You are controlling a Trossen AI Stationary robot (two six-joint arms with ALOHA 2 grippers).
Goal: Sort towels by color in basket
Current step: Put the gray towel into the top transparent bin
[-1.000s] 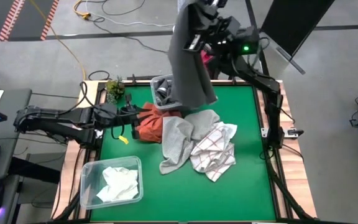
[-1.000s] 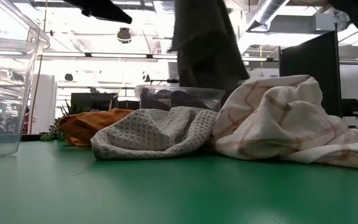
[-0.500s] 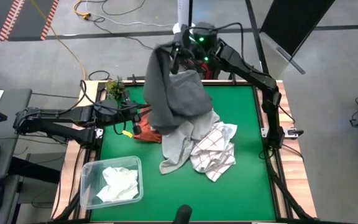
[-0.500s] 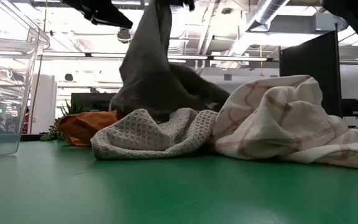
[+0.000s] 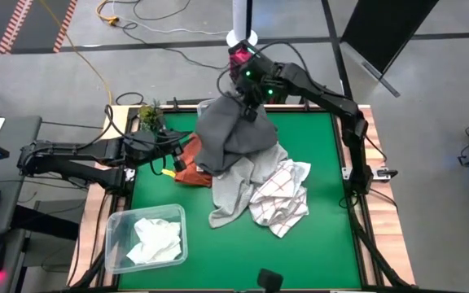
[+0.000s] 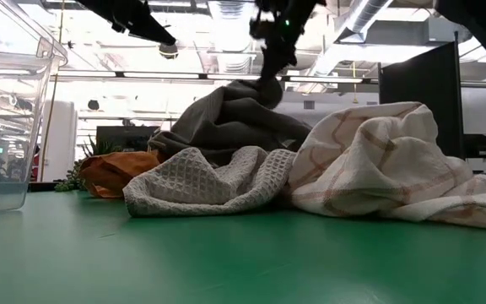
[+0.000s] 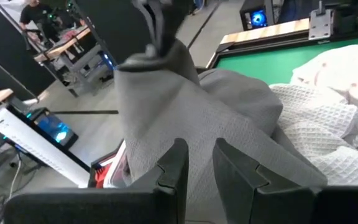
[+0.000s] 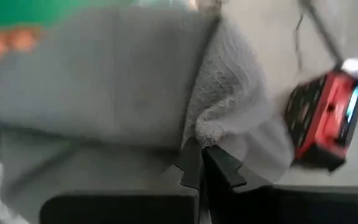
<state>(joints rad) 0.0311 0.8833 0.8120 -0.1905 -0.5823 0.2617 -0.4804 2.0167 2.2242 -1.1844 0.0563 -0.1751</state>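
Observation:
My right gripper [image 5: 245, 99] hangs over the table's far edge, shut on a dark grey towel [image 5: 230, 138]. The towel drapes down onto the pile below and hides whatever stands under it. My left gripper [image 7: 197, 165] hovers at the left, beside a rust orange towel [image 5: 187, 168]. Its fingers stand slightly apart with nothing between them, pointing at the dark grey towel [image 7: 185, 106]. A light grey waffle towel [image 5: 230, 195] and a white towel with red grid lines [image 5: 282, 202] lie heaped mid-table. A white towel [image 5: 155, 240] lies in a clear bin [image 5: 114, 232]. My right gripper pinches a bunched end of the dark grey towel [image 8: 207, 134] between its two fingers, coming from above and slanting down. The towel's held end [image 6: 260, 89] peaks just under the fingers. The rest spreads slack over the heap below.
A small green plant [image 5: 151, 114] stands at the table's far left corner. The clear bin takes the near left corner. Bare green table [image 5: 316, 146] shows along the right side and near edge. Cables run over the floor beyond the table.
My right gripper has come down toward the table and tipped from level to pointing steeply down, still shut on the dark grey towel. The towel, which hung long below it, swung left and then collapsed in folds over the far container and the pile.

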